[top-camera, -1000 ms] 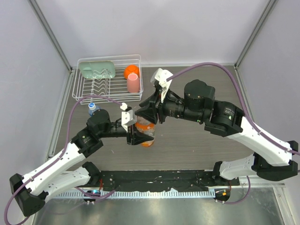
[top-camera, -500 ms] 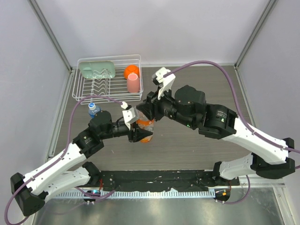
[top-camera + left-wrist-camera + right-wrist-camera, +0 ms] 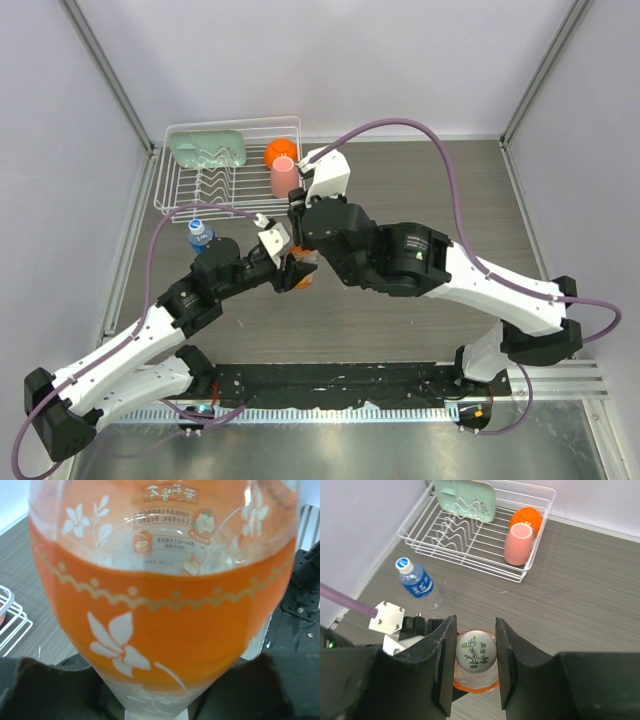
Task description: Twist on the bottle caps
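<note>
Top view: both arms meet at frame centre, and the R gripper point(image 3: 300, 250) w/ its wrist bulk hides nearly all of the orange bottle point(image 3: 297, 274). Only a sliver of orange shows there, w/ the L gripper point(image 3: 288, 272) at it from lower left. The R wrist view fills that gap. It looks straight down on the white cap point(image 3: 475, 652), green print on top, sitting on the bottle's neck at lower centre. Both dark fingers point(image 3: 445, 655) press the cap's sides, i.e. clenched on it, and an orange ring of bottle shows beneath. The L wrist view gives what neither other does, the label close up: an orange band w/ white flowers and a wavy dotted line, clear plastic above w/ small print. The L fingers point(image 3: 35, 690) are dark shapes at the bottom corners, hugging the bottle's lower part and grasping it. The blue-label bottle point(image 3: 421, 585) sits well apart at left of the R wrist view on the wood-grain table point(image 3: 580, 580), bluish cap point(image 3: 403, 564) on its neck. It is near the front corner of the white wire rack point(image 3: 445, 530). The rack, in the upper part of the frame, holds a green plate point(image 3: 465, 499), an orange cup point(image 3: 526, 517) and a pink cup point(image 3: 518, 544).
</note>
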Available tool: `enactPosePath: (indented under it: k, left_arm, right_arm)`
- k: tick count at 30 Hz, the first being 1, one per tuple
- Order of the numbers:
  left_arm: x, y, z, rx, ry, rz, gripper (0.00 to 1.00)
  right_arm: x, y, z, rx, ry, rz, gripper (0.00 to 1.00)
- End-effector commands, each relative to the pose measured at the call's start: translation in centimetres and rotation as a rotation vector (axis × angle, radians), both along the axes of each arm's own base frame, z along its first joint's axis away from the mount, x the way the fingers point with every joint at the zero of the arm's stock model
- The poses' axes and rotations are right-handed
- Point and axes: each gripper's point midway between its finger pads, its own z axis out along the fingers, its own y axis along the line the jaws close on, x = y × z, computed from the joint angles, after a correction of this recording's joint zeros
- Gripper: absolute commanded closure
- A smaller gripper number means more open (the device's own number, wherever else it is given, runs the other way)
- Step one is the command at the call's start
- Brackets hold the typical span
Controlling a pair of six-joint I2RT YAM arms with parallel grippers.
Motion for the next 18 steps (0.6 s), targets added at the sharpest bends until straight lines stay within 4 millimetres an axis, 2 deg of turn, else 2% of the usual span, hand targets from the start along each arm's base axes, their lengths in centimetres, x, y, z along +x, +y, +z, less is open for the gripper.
enactPosePath:
  k: [1,4,7,8,10,11,18]
  left_arm:
    - [1.6,0.1,6.0,-0.133,-0.184,0.062,0.66]
    - [1.8,0.1,5.8,-0.13,-0.179,0.07,0.66]
    - [1.8,-0.1,5.7,-0.13,-0.177,0.061,0.66]
    - [1.8,-0.2,5.5,-0.131,-0.172,0.058,0.66]
    - [1.6,-0.2,5.5,-0.134,-0.174,0.05,0.66]
    - [1.6,-0.1,5.4,-0.135,-0.174,0.052,0.66]
    - [1.0,-0.1,5.2,-0.144,-0.168,0.032,0.66]
  right_arm:
    - [0.5,-1.3,-4.5,-0.193,0.033,-0.126,0.96]
    - [0.7,-0.7,-4.4,-0.169,0.035,-0.144,0.87]
    - [0.8,-0.1,-3.5,-0.14,0.027,-0.134,0.71]
    - [0.8,0.2,-2.7,-0.107,0.02,-0.123,0.62]
    - [0.7,0.4,-1.8,-0.093,0.006,-0.104,0.55]
    - [0.6,0.4,-0.7,-0.058,0.0,-0.09,0.51]
    - [-0.5,-0.1,3.9,0.036,-0.032,0.013,0.36]
